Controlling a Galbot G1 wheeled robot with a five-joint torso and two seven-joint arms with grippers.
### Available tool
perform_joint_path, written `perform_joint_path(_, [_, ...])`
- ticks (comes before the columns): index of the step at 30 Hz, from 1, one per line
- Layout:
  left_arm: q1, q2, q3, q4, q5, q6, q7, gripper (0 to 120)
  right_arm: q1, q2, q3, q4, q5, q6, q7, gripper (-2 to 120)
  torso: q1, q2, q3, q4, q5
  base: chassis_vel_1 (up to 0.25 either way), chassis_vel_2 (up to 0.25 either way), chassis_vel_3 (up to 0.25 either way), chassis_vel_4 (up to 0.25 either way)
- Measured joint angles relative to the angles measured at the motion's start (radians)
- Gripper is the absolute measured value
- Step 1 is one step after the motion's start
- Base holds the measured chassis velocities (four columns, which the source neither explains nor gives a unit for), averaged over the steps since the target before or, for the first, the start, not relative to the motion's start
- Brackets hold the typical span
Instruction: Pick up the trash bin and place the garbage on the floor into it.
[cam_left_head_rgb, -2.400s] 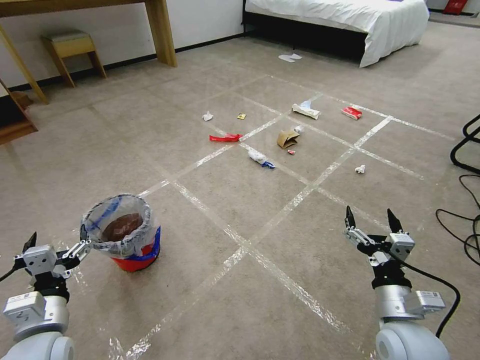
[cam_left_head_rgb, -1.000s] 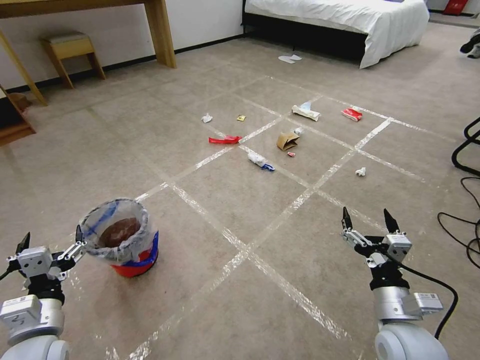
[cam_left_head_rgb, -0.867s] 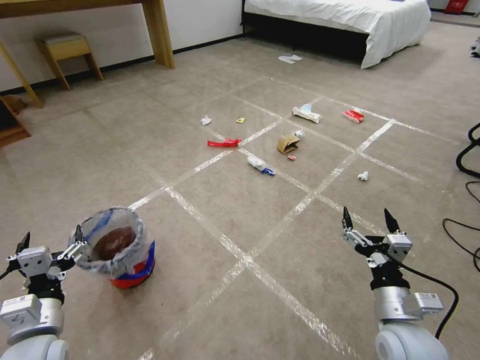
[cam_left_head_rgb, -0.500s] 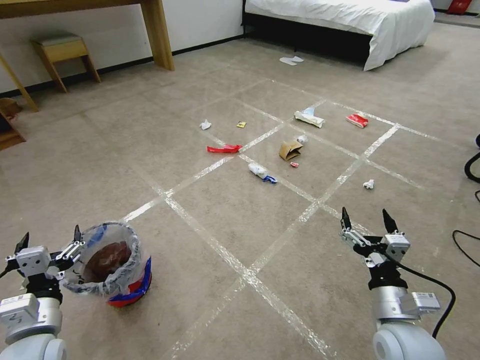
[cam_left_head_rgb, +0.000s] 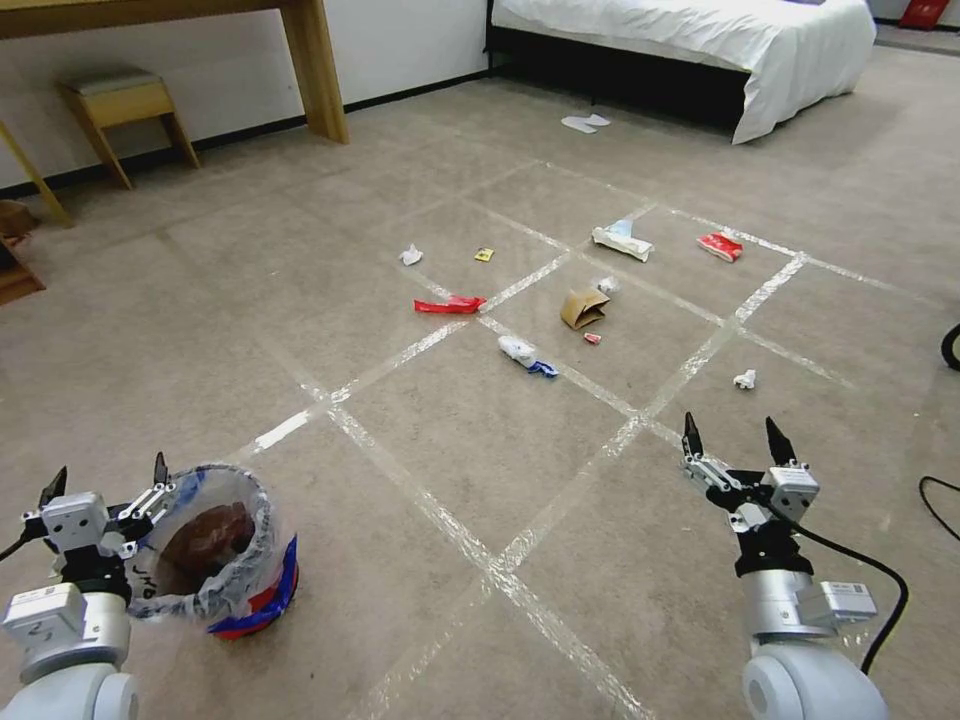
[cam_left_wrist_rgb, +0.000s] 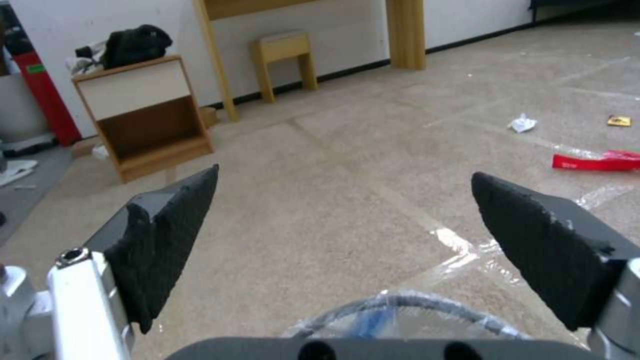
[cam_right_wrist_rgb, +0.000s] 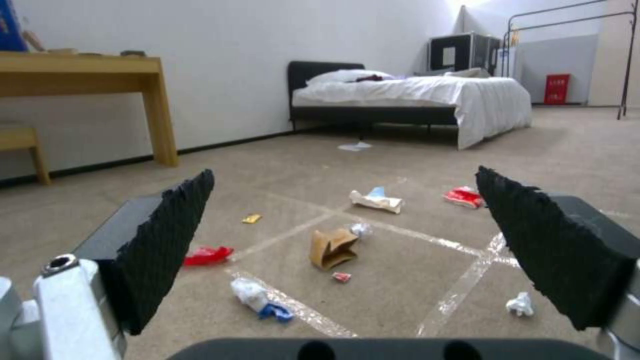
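The trash bin (cam_left_head_rgb: 215, 555), a red bucket lined with a crinkly clear bag, stands on the carpet at the near left. My left gripper (cam_left_head_rgb: 107, 478) is open right beside it, and its inner finger overlaps the rim. In the left wrist view the bin's rim (cam_left_wrist_rgb: 400, 312) lies low between the fingers of the left gripper (cam_left_wrist_rgb: 345, 174). My right gripper (cam_left_head_rgb: 732, 440) hangs open over bare carpet. The garbage lies ahead: red wrapper strip (cam_left_head_rgb: 449, 304), brown paper bag (cam_left_head_rgb: 582, 308), white packet (cam_left_head_rgb: 621, 240), red-white packet (cam_left_head_rgb: 721, 246), blue mask (cam_left_head_rgb: 522, 353) and tissues (cam_left_head_rgb: 745, 379).
Clear tape lines (cam_left_head_rgb: 480, 555) cross the carpet. A wooden table leg (cam_left_head_rgb: 310, 70) and a stool (cam_left_head_rgb: 125, 100) stand at the back left. A bed (cam_left_head_rgb: 700, 40) is at the back right. A black cable (cam_left_head_rgb: 935, 490) lies at the right. A wooden cabinet (cam_left_wrist_rgb: 143, 115) stands by the wall.
The camera has moved, so the whole floor has slid down in the picture. The bin now sits lower and closer against my left gripper. Both grippers stay open in the same pose.
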Motion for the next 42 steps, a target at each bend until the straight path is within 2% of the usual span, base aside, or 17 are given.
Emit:
perform_joint_path(9, [-0.001, 0.006, -0.006, 0.002, -0.004, 0.015, -0.006, 100, 0.006, 0.001, -0.003, -0.002, 0.0, -0.004, 0.0, 100, 0.0, 0.0, 0.0, 0.0, -0.0001, 0.0, 0.0, 0.0, 0.0])
perform_joint_path(20, [0.043, 0.057, -0.043, -0.055, -0.052, 0.128, -0.03, 100, 0.001, -0.013, 0.008, 0.007, 0.015, -0.005, 0.009, 100, 0.0, 0.0, 0.0, 0.0, -0.0001, 0.0, 0.0, 0.0, 0.0])
perform_joint_path(22, [0.068, 0.085, -0.054, -0.091, -0.112, 0.192, -0.042, 100, 0.003, -0.021, 0.013, 0.011, 0.028, -0.009, 0.015, 100, 0.0, 0.0, 0.0, 0.0, -0.0001, 0.0, 0.0, 0.0, 0.0])
perform_joint_path(23, [0.068, 0.085, -0.054, -0.091, -0.112, 0.192, -0.042, 100, 0.003, -0.021, 0.013, 0.011, 0.028, -0.009, 0.015, 100, 0.0, 0.0, 0.0, 0.0, -0.0001, 0.0, 0.0, 0.0, 0.0])
perform_joint_path(25, [0.092, 0.118, -0.066, -0.113, -0.18, 0.259, -0.055, 100, 0.006, -0.03, 0.015, 0.008, 0.042, -0.01, 0.017, 100, 0.0, 0.0, 0.0, 0.0, -0.0001, 0.0, 0.0, 0.0, 0.0])
perform_joint_path(29, [0.105, 0.152, -0.081, -0.112, -0.214, 0.303, -0.066, 100, 0.008, -0.037, 0.015, -0.002, 0.054, -0.011, 0.018, 100, 0.0, 0.0, 0.0, 0.0001, 0.0, 0.0, 0.0, 0.0, 0.0])
perform_joint_path(30, [0.109, 0.168, -0.088, -0.105, -0.235, 0.33, -0.074, 100, 0.012, -0.039, 0.014, -0.007, 0.059, -0.013, 0.019, 100, 0.0, 0.0, 0.0, 0.0, 0.0, 0.0, 0.0, 0.0, 0.0])
perform_joint_path(31, [0.115, 0.197, -0.095, -0.092, -0.29, 0.384, -0.092, 100, 0.02, -0.042, 0.013, -0.015, 0.063, -0.015, 0.02, 100, 0.0, 0.0, 0.0, 0.0, -0.0001, 0.0, 0.0, 0.0, 0.0])
perform_joint_path(32, [0.115, 0.197, -0.095, -0.092, -0.29, 0.384, -0.092, 100, 0.02, -0.042, 0.013, -0.015, 0.063, -0.015, 0.02, 100, 0.0, 0.0, 0.0, 0.0, -0.0001, 0.0, 0.0, 0.0, 0.0])
perform_joint_path(34, [0.133, 0.24, -0.106, -0.076, -0.372, 0.473, -0.146, 100, 0.029, -0.047, 0.013, -0.016, 0.077, -0.024, 0.024, 100, 0.0, 0.0, 0.0, 0.0, -0.0003, 0.0, 0.0, 0.0, 0.0])
perform_joint_path(35, [0.133, 0.24, -0.106, -0.076, -0.372, 0.473, -0.146, 100, 0.029, -0.047, 0.013, -0.016, 0.077, -0.024, 0.024, 100, 0.0, 0.0, 0.0, 0.0, -0.0003, 0.0, 0.0, 0.0, 0.0])
perform_joint_path(37, [0.147, 0.268, -0.118, -0.077, -0.434, 0.542, -0.195, 100, 0.031, -0.051, 0.013, -0.016, 0.081, -0.028, 0.025, 100, 0.0, 0.0, 0.0, 0.0001, -0.0002, 0.0, 0.0, 0.0, 0.0])
perform_joint_path(38, [0.147, 0.268, -0.118, -0.077, -0.434, 0.542, -0.195, 100, 0.031, -0.051, 0.013, -0.016, 0.081, -0.028, 0.025, 100, 0.0, 0.0, 0.0, 0.0001, -0.0002, 0.0, 0.0, 0.0, 0.0])
perform_joint_path(39, [0.161, 0.288, -0.124, -0.095, -0.504, 0.597, -0.242, 100, 0.031, -0.053, 0.013, -0.016, 0.084, -0.029, 0.026, 100, 0.0, 0.0, 0.0, 0.0, -0.0002, 0.0, 0.0, 0.0, 0.0])
perform_joint_path(40, [0.161, 0.288, -0.124, -0.095, -0.504, 0.597, -0.242, 100, 0.031, -0.053, 0.013, -0.016, 0.084, -0.029, 0.026, 100, 0.0, 0.0, 0.0, 0.0, -0.0002, 0.0, 0.0, 0.0, 0.0])
perform_joint_path(41, [0.177, 0.304, -0.131, -0.121, -0.577, 0.635, -0.285, 100, 0.031, -0.054, 0.013, -0.018, 0.085, -0.029, 0.026, 100, 0.0, 0.0, 0.0, 0.0001, -0.0002, 0.0, 0.0, 0.0, 0.0])
perform_joint_path(42, [0.193, 0.316, -0.134, -0.142, -0.619, 0.646, -0.311, 100, 0.03, -0.053, 0.011, -0.018, 0.085, -0.029, 0.026, 100, 0.0, 0.0, 0.0, -0.0001, 0.0002, 0.0, 0.0, 0.0, 0.0])
